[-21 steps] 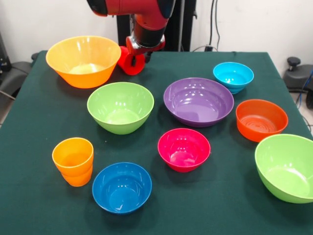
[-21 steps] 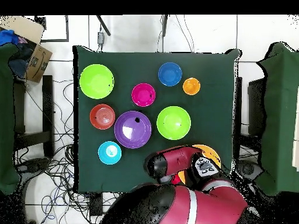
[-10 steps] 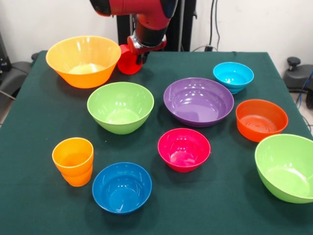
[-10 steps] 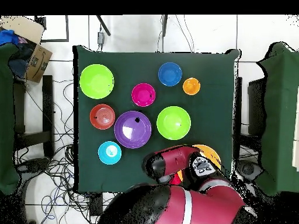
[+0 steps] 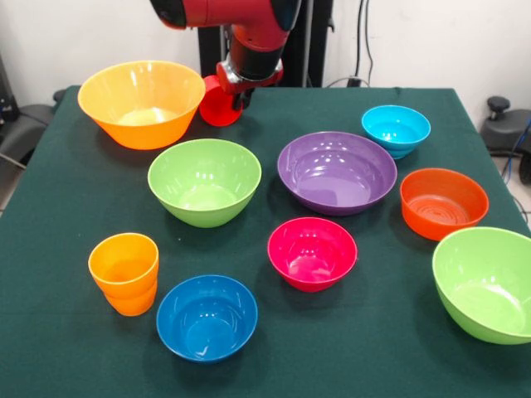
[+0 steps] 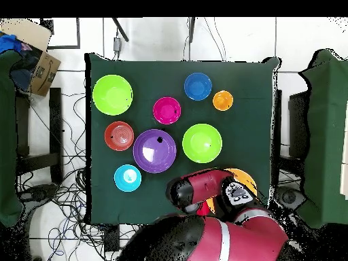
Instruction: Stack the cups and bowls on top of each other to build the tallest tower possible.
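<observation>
Nine loose vessels spread unstacked across frame, none yet forming a tower; smooth red plastic cup (image 5: pixel 217 103) tilted at upper left beside large yellow-orange glossy bowl (image 5: pixel 141 102), seemingly pinched by gripper (image 5: pixel 235 94) for carrying, finger spread not discernible.

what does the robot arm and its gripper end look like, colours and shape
The arm is glossy red with black joint sections, built from thick rounded cylindrical links. From overhead a white stripe crosses its red body and a small grey labelled panel sits on top. The wrist narrows to a black collar above the gripper, whose short black fingers can be made out.
</observation>
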`<action>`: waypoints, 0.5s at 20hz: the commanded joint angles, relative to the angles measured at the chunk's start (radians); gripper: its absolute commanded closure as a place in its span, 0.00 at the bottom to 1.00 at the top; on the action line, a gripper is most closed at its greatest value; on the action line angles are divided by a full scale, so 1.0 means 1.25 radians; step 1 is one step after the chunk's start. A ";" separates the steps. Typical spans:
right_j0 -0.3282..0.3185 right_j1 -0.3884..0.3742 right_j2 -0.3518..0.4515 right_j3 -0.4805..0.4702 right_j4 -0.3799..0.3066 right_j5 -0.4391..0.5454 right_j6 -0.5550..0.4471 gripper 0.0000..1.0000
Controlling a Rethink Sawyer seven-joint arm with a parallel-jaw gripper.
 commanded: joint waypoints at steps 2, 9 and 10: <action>-0.005 -0.035 0.120 -0.018 0.020 0.059 -0.069 1.00; 0.004 -0.052 0.129 -0.022 0.025 0.084 -0.058 1.00; 0.005 -0.056 0.129 -0.020 0.027 0.088 -0.056 1.00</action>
